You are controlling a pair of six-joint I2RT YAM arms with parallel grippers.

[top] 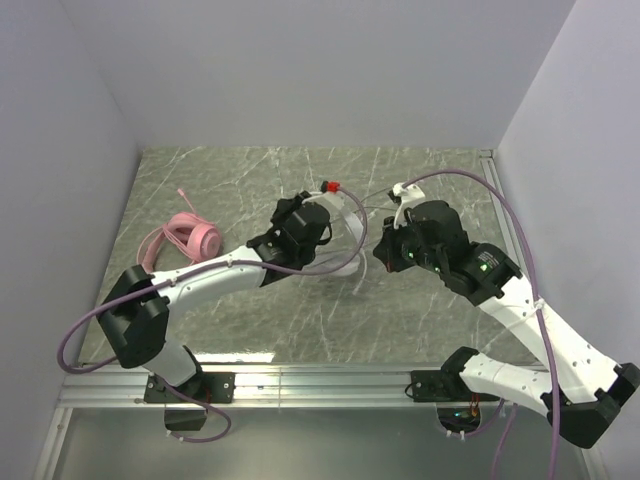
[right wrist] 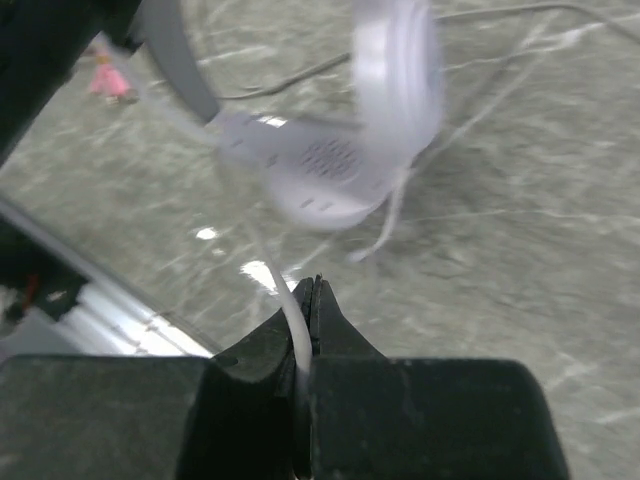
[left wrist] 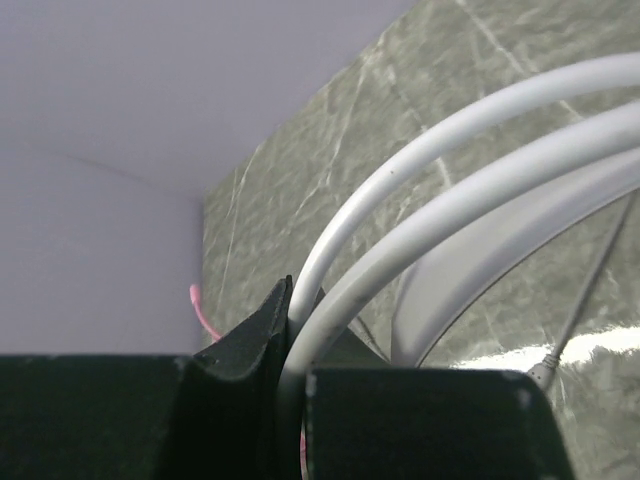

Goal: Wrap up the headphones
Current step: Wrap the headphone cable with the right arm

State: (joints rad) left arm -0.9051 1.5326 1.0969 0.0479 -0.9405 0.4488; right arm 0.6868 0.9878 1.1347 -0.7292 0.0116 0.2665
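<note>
The white headphones (top: pixel 354 216) hang above the table middle, held between both arms. My left gripper (top: pixel 322 228) is shut on their headband; the left wrist view shows the white band wires (left wrist: pixel 450 150) pinched in the gripper (left wrist: pixel 296 312). My right gripper (top: pixel 381 254) is shut on the thin pale cable (right wrist: pixel 296 322), clamped in the gripper (right wrist: pixel 312 300), with a white ear cup (right wrist: pixel 325 175) hanging blurred just ahead. The pink headphones (top: pixel 190 238) lie on the table at the left, their pink cable coiled around them.
The marbled grey-green table (top: pixel 420 320) is walled at the back and both sides. A metal rail (top: pixel 320 385) runs along the near edge. A purple arm cable (top: pixel 500 205) arcs over the right arm. A loose end of pale cable (top: pixel 358 285) dangles below the white headphones.
</note>
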